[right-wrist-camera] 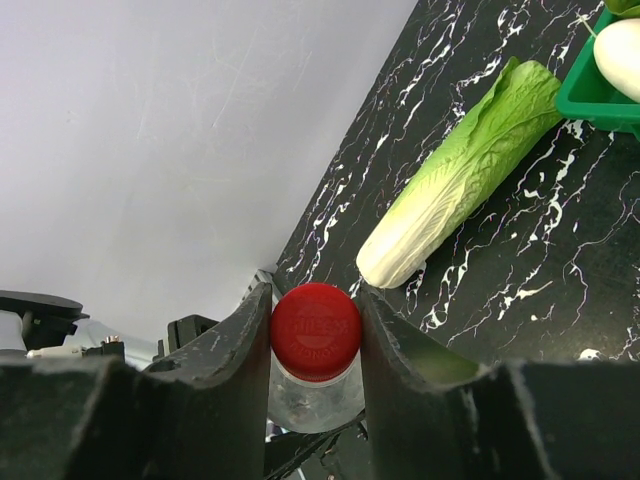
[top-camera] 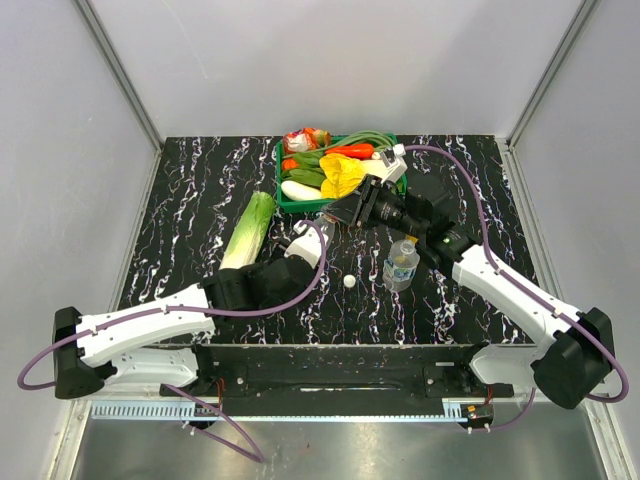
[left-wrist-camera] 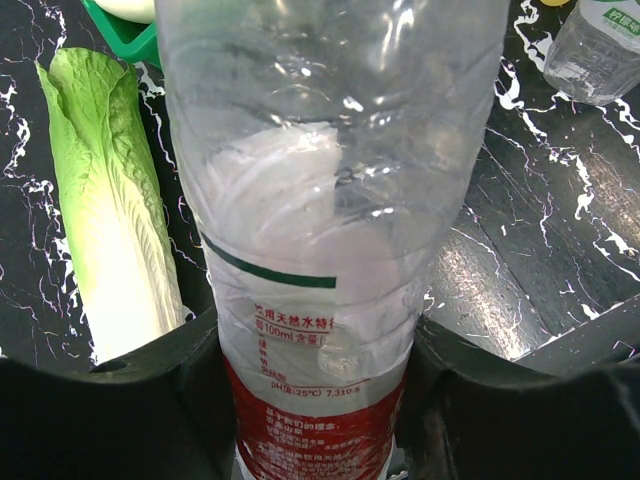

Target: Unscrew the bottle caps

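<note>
My right gripper point(right-wrist-camera: 314, 300) clamps the red cap point(right-wrist-camera: 315, 333), six o'clock of the basket point(top-camera: 280, 185); my left gripper point(left-wrist-camera: 320, 400) grasps the bottle point(left-wrist-camera: 330, 200). I'd twist squarely about the neck, left holding firm.

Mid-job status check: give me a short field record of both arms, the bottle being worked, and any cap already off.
left fingers: shut on the body of the clear plastic bottle with a red label
right fingers: closed either side of the round red plastic cap
red cap: on that bottle's neck, not yet off
loose cap: small white round cap lies on the black marbled table, left of a standing small clear bottle
bystanders: pale green cabbage; green plastic basket of vegetables
</note>
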### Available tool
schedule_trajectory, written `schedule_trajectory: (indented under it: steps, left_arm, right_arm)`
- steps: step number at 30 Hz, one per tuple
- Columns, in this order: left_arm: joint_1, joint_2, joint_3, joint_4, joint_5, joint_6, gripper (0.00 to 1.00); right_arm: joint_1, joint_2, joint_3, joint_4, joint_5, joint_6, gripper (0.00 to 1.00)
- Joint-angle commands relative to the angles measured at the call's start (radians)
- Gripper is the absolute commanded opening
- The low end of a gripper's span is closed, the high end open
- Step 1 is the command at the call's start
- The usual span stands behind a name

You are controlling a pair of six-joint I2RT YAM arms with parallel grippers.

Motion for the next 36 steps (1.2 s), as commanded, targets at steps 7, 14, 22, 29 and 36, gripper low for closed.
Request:
schedule_trajectory:
  steps: [7,14,22,29,36]
  left_arm:
    - [-0.001,0.014,-0.018,0.05,0.023,0.0,0.18]
    - [0.05,-0.021,-0.059,0.135,0.173,0.02,0.16]
    - [0.176,-0.159,-0.159,0.27,0.488,0.04,0.15]
    - [0.286,-0.267,-0.251,0.421,0.89,0.029,0.14]
    - [0.366,-0.319,-0.297,0.598,1.23,-0.017,0.14]
  right_arm:
    - [-0.006,-0.017,0.026,0.023,-0.025,-0.052,0.0]
    - [-0.007,-0.046,0.009,0.024,-0.011,-0.079,0.0]
    - [-0.006,-0.074,-0.019,0.089,-0.063,-0.104,0.0]
    - [-0.009,-0.123,-0.059,0.165,-0.117,-0.138,0.0]
    - [-0.007,-0.183,-0.092,0.237,-0.196,-0.193,0.0]
